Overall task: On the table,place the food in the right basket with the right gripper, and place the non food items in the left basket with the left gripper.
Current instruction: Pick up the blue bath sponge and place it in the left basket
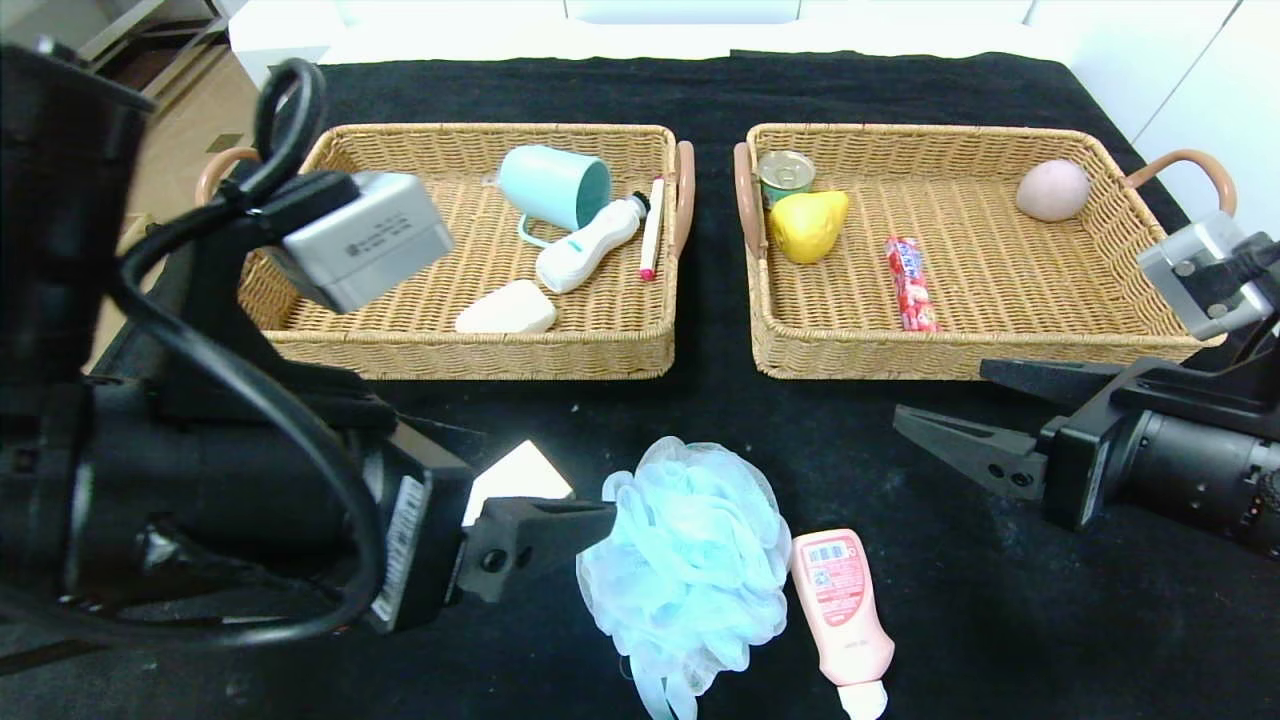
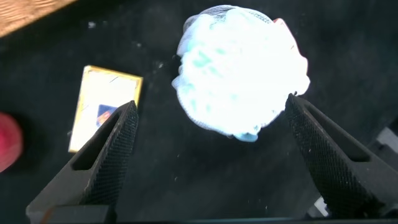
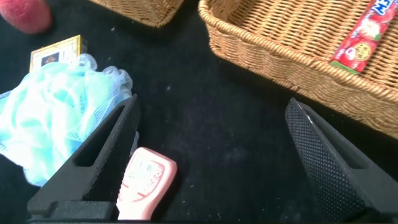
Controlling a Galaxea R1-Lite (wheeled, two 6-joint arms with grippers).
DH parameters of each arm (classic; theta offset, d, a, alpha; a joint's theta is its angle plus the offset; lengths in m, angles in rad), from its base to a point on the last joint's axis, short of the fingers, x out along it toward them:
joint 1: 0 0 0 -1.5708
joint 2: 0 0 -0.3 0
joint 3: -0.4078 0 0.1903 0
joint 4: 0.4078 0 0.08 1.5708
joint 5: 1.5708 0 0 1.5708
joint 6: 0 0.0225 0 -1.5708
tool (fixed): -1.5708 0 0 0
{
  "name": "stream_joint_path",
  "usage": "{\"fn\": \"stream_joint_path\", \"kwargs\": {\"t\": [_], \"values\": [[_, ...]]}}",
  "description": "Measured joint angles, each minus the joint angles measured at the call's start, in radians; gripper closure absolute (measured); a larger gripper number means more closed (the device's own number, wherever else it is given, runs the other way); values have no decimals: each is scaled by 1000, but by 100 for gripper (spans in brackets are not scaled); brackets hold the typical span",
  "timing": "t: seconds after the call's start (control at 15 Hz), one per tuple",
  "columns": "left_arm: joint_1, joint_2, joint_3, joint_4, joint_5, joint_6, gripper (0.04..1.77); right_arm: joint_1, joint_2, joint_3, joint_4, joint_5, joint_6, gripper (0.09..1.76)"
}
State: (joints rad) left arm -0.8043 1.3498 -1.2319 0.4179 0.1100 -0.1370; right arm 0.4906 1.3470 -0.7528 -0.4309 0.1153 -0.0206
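Note:
On the black table (image 1: 1000, 600) lie a pale-blue pouf (image 1: 690, 560), a pink squeeze bottle (image 1: 840, 600) and a boxed cream bar (image 1: 515, 475). My left gripper (image 2: 211, 102) is open well above the table, its fingertips at the left edge of the pouf (image 2: 239, 74) without touching it. The boxed bar (image 2: 102, 106) lies beside one finger. A red peach (image 2: 7, 140) is hidden behind my left arm in the head view. My right gripper (image 1: 940, 392) hangs open and empty before the right basket (image 1: 860, 360), which holds a yellow pear (image 1: 808, 225) and a red candy stick (image 1: 910, 283).
The left basket (image 1: 480, 355) holds a teal cup (image 1: 555, 187), a white bottle (image 1: 585, 250), a pen (image 1: 652, 228) and a cream bar (image 1: 507, 308). A tin can (image 1: 785, 175) and a pink egg-shaped ball (image 1: 1052, 190) also sit in the right basket.

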Motion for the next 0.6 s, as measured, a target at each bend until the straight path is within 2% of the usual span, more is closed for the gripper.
{"fn": "stream_joint_path", "kwargs": {"t": [0.2,0.4,0.6], "values": [[-63,85,-26,-9,81,-9,9,-12,1,-7,2,0,0,15],[-117,135,-24,-10,114,-3,9,-14,3,-8,2,0,1,15],[-135,180,-20,-12,123,-7,9,-14,4,-8,0,0,1,14]]}}
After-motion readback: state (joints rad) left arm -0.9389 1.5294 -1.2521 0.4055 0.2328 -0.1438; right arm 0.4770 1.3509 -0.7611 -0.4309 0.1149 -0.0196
